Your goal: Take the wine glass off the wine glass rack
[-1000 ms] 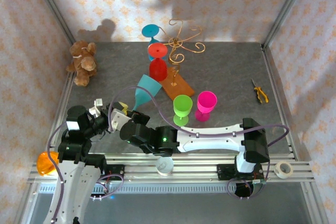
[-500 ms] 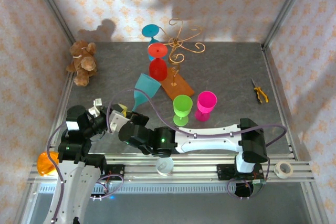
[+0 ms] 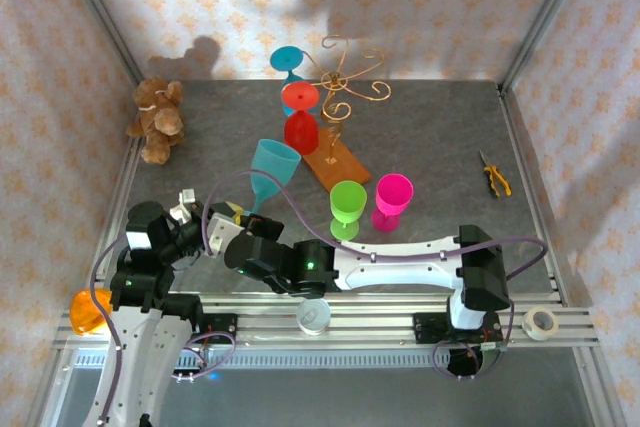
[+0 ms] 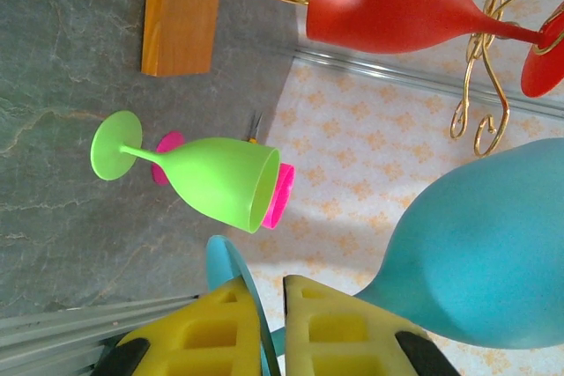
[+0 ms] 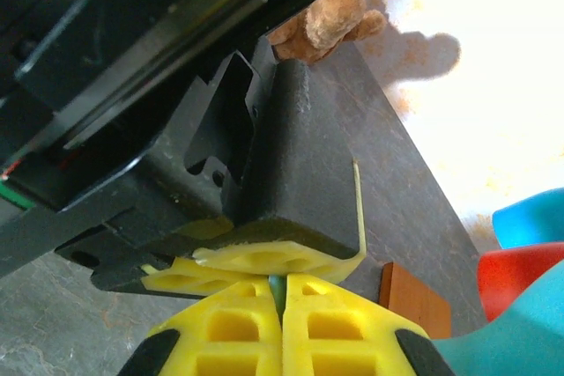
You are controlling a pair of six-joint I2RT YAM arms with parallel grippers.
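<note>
Teal wine glass (image 3: 274,162) is clear of the wine glass rack (image 3: 345,87), held above the table (image 3: 430,127) toward its near-left corner. Left gripper (image 4: 271,288) pinches its foot; right gripper (image 5: 282,290) is clamped on the foot too. Red glass (image 3: 301,132) hangs on the rack.

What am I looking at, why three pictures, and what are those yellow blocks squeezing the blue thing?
These are two robot arms bolted to a table. One picture looks down from above; the others come from a camera on each wrist, so the yellow blocks are gripper fingers. The left gripper and right gripper both pinch the foot end of an opaque teal wine glass, away from the gold wire rack on its brown wooden base, where a red wine glass hangs. On the grey table stand a green glass and a pink glass; a brown teddy bear and yellow-handled pliers lie there too.
</note>
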